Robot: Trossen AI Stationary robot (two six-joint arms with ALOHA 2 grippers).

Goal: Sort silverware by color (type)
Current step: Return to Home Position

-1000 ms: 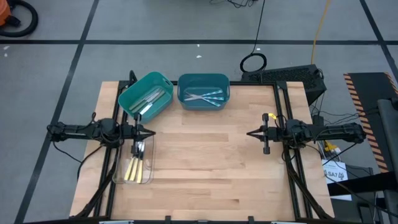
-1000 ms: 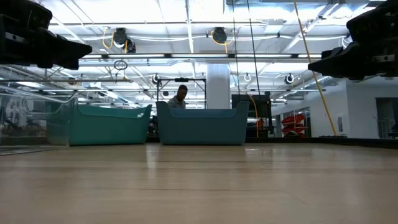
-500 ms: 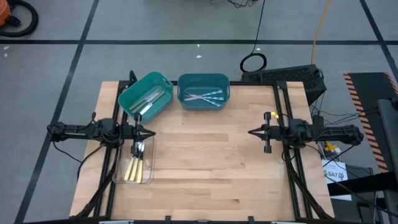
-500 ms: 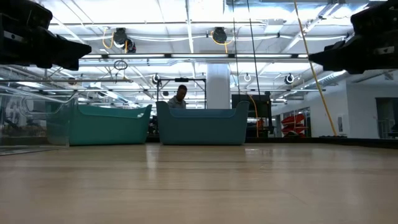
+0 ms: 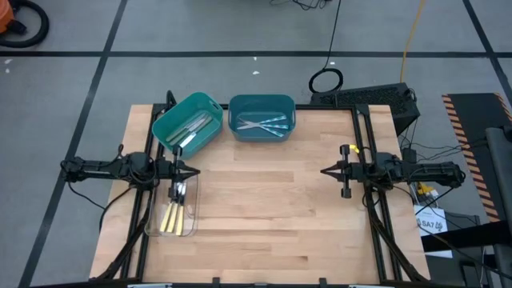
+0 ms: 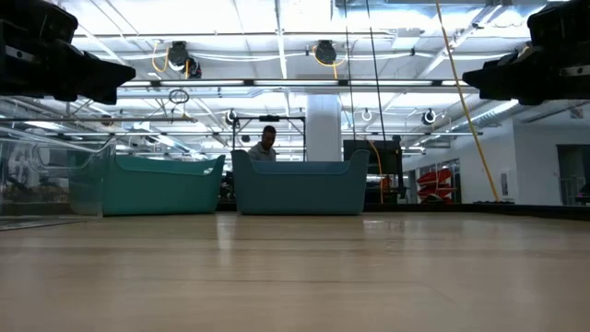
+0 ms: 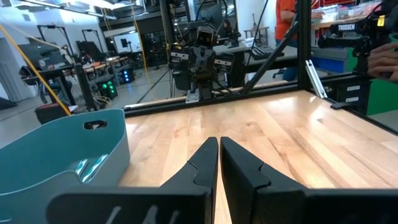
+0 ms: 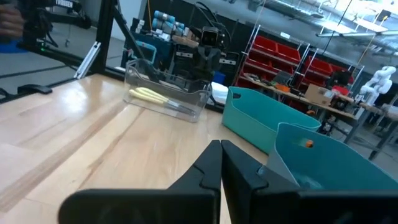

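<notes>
Hovering empty, the clenched left claw (image 5: 195, 170) faces the clenched right claw (image 5: 323, 171); yellow silverware (image 5: 170, 217) lies just beside the left claw.

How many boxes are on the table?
3. The light teal bin and the darker teal bin stand side by side at the back edge of the table. The clear tray lies near its left edge. None seem hidden.

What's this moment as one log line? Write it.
left tool: shut, by tray | right tool: shut, right side | yellow knives: in tray | pale utensils: left bin | blue utensils: right bin
</notes>
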